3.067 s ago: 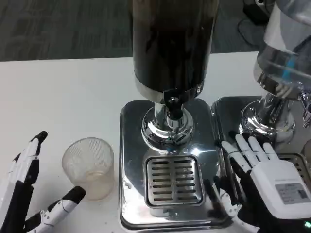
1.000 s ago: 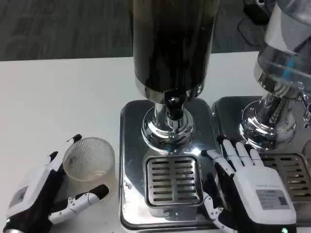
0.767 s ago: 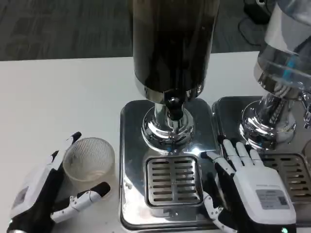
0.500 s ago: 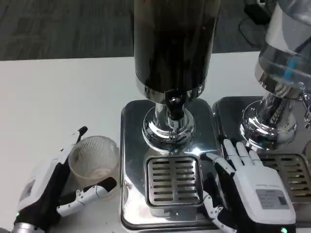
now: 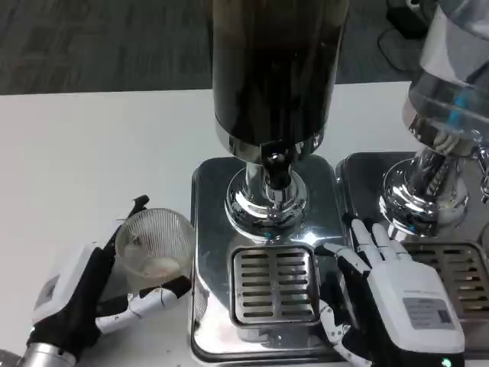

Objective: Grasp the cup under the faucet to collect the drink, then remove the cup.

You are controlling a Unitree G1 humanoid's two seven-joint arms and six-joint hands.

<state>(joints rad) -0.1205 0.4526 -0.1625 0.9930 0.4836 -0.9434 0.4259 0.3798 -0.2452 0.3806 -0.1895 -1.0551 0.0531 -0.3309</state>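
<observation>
right hand label, print too small to read

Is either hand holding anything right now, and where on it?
The left hand grips the clear ribbed plastic cup around its side wall. The right hand holds nothing.

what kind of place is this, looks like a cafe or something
Probably a drinks station in an office or lab: a dark drink dispenser with a faucet over a drip grille, a second dispenser beside it, carpet behind the white table.

left robot hand closed around cup, shifted right
</observation>
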